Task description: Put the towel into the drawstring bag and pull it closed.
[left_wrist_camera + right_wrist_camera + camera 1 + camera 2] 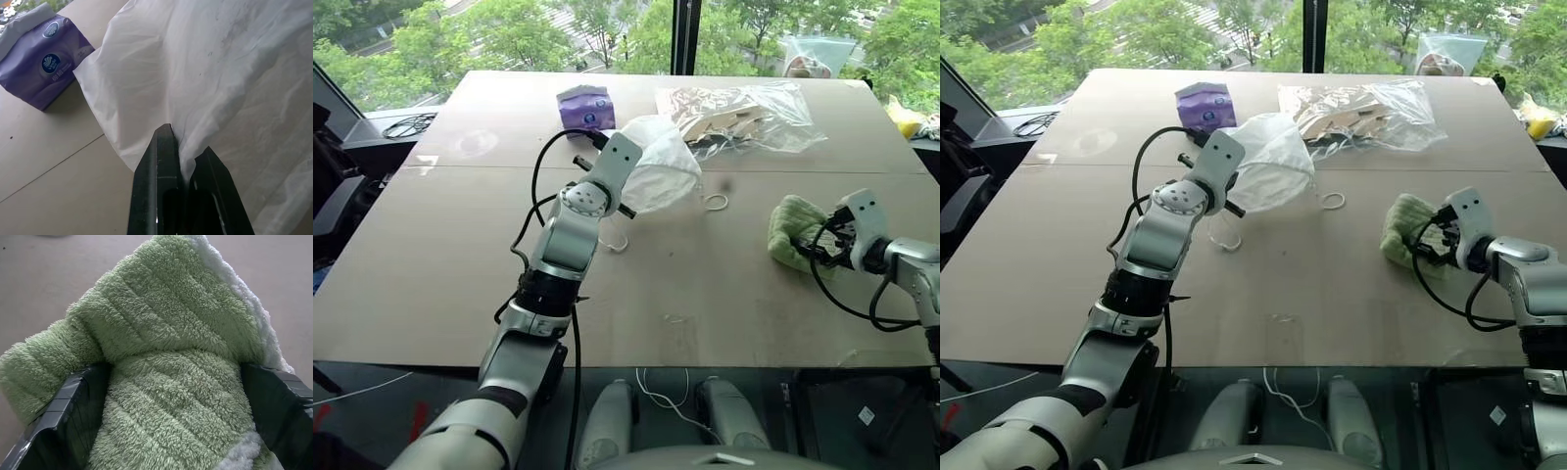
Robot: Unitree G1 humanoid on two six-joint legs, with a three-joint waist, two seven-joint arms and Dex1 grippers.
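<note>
The left gripper (183, 166) pinches the drawstring bag (661, 162) mid-desk, probably lifting its mouth for loading. Near the desk's right edge, the right gripper's (171, 396) spread fingers straddle the towel (795, 230), not yet clamped.

Purple soft tissue pack (585, 107) at the far side of the brown tabletop (440, 264), large clear plastic bag of beige pieces (744, 116) well apart from it, black cables (409, 124) past the table's edge.
</note>
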